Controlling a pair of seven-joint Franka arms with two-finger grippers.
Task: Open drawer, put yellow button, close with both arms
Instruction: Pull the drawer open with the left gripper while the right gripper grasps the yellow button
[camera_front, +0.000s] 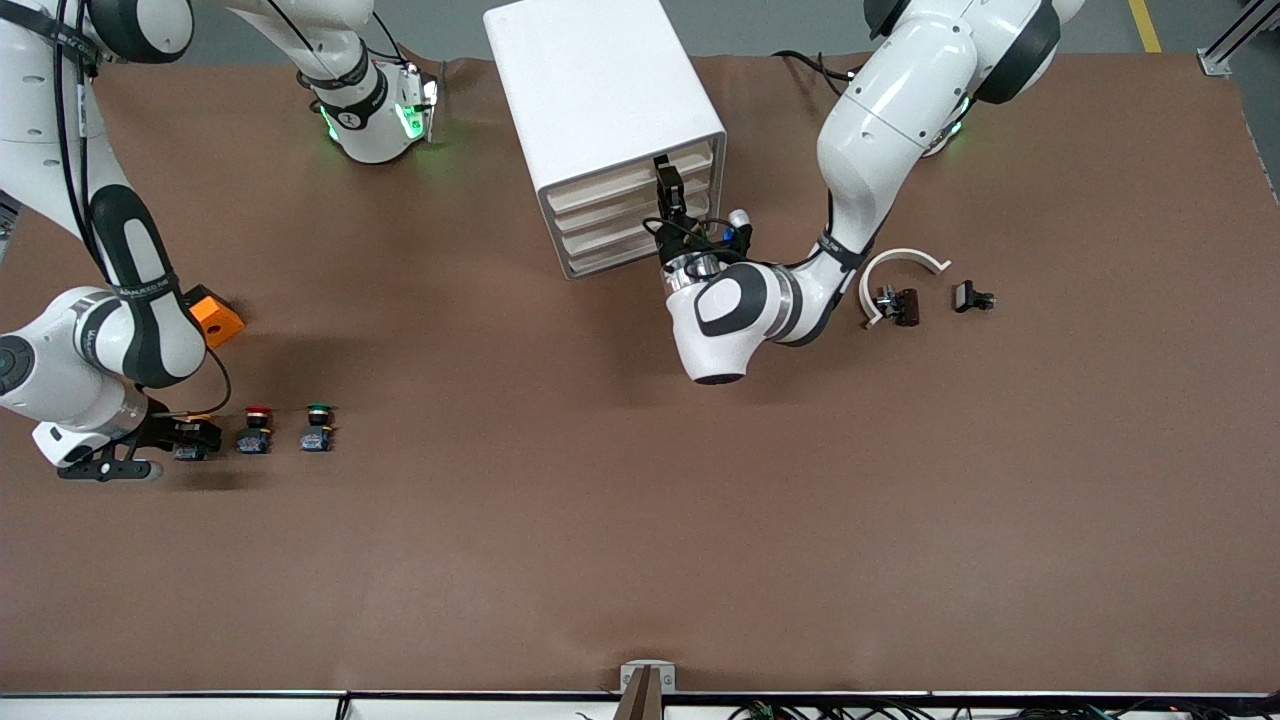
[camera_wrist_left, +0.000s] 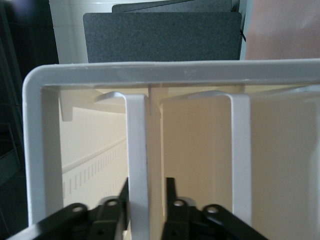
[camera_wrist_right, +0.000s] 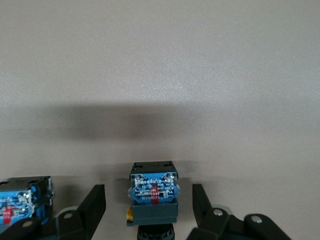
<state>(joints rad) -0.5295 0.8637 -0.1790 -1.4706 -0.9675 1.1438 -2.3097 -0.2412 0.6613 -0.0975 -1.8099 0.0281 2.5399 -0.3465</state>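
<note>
Front view. Cabinet (camera_front: 605, 120) stands on the table (camera_front: 640, 540) between the two arm bases. Left gripper (camera_front: 668, 192) is at the cabinet front, at the drawer (camera_front: 630, 183), which sits flush with the three below it. Right gripper (camera_front: 190, 437) is low at the right arm's end of the table, over the yellow button (camera_front: 192, 447), which is first in a row with the red button (camera_front: 256, 430) and then the green button (camera_front: 318, 428). Orange cube (camera_front: 216, 316) lies farther from the camera than that row. Toward the left arm's end: a white curved piece (camera_front: 897, 268) with a small dark part (camera_front: 898, 306) inside its arc, and a black clip (camera_front: 972, 297) just beside.

Left wrist view. Left gripper (camera_wrist_left: 148, 200) has its fingers (camera_wrist_left: 123, 200) set either side of a white upright handle (camera_wrist_left: 137, 165) on the drawer (camera_wrist_left: 280, 165); jaws narrow, close against the handle, contact not certain.

Right wrist view. Right gripper (camera_wrist_right: 149, 207) has jaws spread wide, one finger on each side of the yellow button (camera_wrist_right: 152, 192), gaps on both sides, not touching. The button rests on the table (camera_wrist_right: 160, 75); a small yellow tab shows at the left side of the body. Red button (camera_wrist_right: 22, 200) is just beside.
</note>
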